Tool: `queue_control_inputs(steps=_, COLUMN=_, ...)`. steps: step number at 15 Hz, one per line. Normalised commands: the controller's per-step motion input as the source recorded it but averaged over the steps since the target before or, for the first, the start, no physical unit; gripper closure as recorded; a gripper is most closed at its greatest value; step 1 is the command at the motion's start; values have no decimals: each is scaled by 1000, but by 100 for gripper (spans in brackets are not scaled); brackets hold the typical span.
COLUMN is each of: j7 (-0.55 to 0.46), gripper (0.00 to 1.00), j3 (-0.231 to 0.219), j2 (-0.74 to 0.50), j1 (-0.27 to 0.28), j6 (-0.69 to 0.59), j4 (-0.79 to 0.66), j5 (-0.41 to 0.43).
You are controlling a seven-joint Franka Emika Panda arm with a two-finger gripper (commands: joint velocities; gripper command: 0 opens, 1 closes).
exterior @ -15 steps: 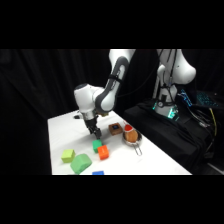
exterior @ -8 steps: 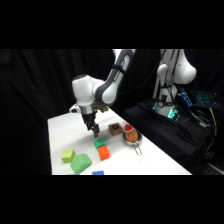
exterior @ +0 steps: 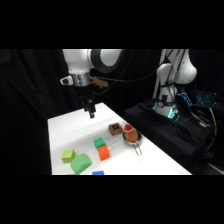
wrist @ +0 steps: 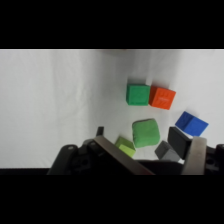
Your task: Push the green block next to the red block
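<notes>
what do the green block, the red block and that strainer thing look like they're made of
The green block and the red block look like painted wood or solid plastic: flat matte faces, crisp edges, even colour; which of the two is unclear. The strainer looks like metal, with a grey shiny rim and handle.

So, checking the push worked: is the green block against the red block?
Yes. In the wrist view the green block sits flush beside the red block.
</notes>
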Motion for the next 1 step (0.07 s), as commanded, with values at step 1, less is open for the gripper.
queue_control_inputs(steps=1, j7=368, gripper=0, j3=-93, j2=-369, j1=171, j6=-534, j4=172, j5=-87)
